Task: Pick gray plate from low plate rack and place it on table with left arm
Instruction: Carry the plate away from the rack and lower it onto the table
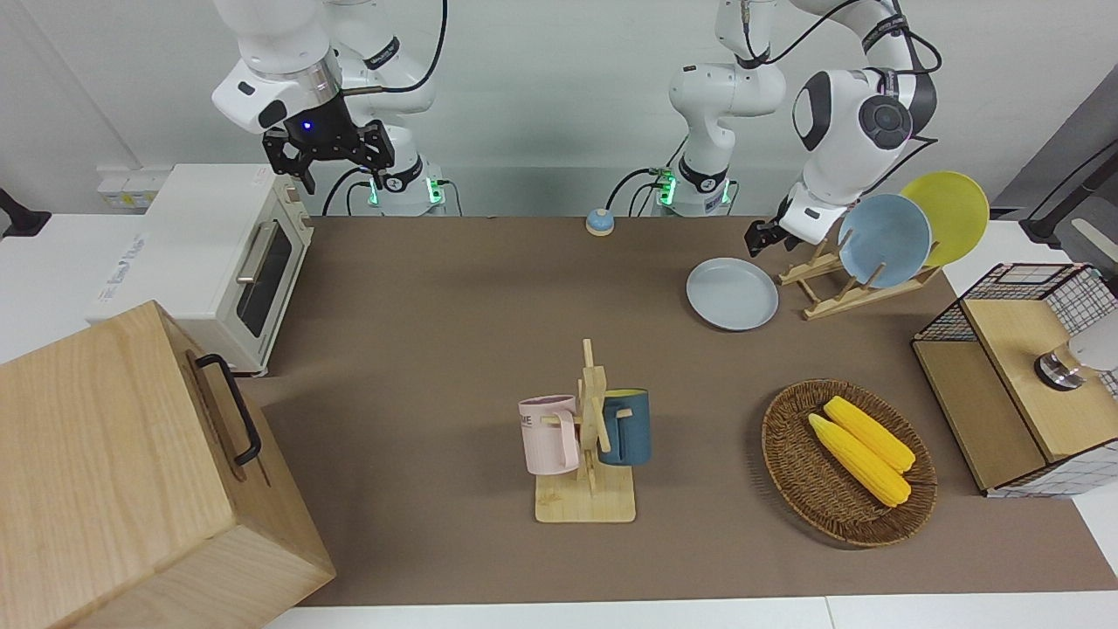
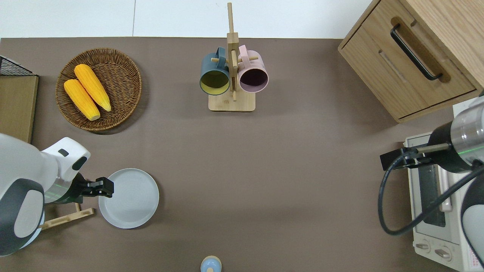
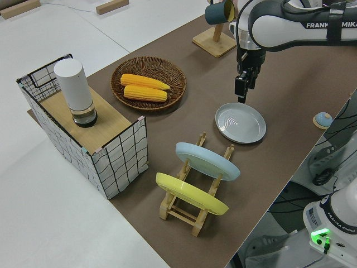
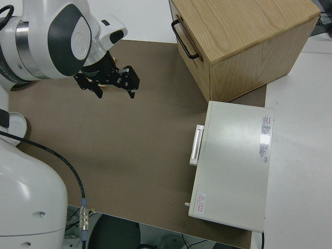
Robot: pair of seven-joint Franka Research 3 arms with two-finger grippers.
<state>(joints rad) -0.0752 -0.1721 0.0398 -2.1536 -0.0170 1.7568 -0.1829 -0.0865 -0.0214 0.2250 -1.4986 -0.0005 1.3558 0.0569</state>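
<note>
From my station I see the brown surface (image 2: 264,170) carrying everything. The low plate rack (image 1: 843,284) stands toward the left arm's end of the surface, with a light blue plate (image 1: 884,240) and a yellow plate (image 1: 948,217) leaning in its slots. The gray plate (image 2: 128,198) lies flat on the surface just beside the rack, on the side toward the right arm's end, and nearer to the robots than the wicker basket (image 2: 124,81) with two corn cobs (image 2: 87,91). My left gripper (image 2: 106,187) hangs over the plate's rim on the rack side; in the left side view (image 3: 241,89) it points steeply down with its tips well above the rim, apart from it. Its fingers are apart, though I cannot tell how far they are spread, and they hold nothing. The right arm is parked, its right gripper (image 1: 330,150) spread wide and empty. A mug stand (image 2: 231,79) with two mugs sits mid-surface, farther from the robots.
</note>
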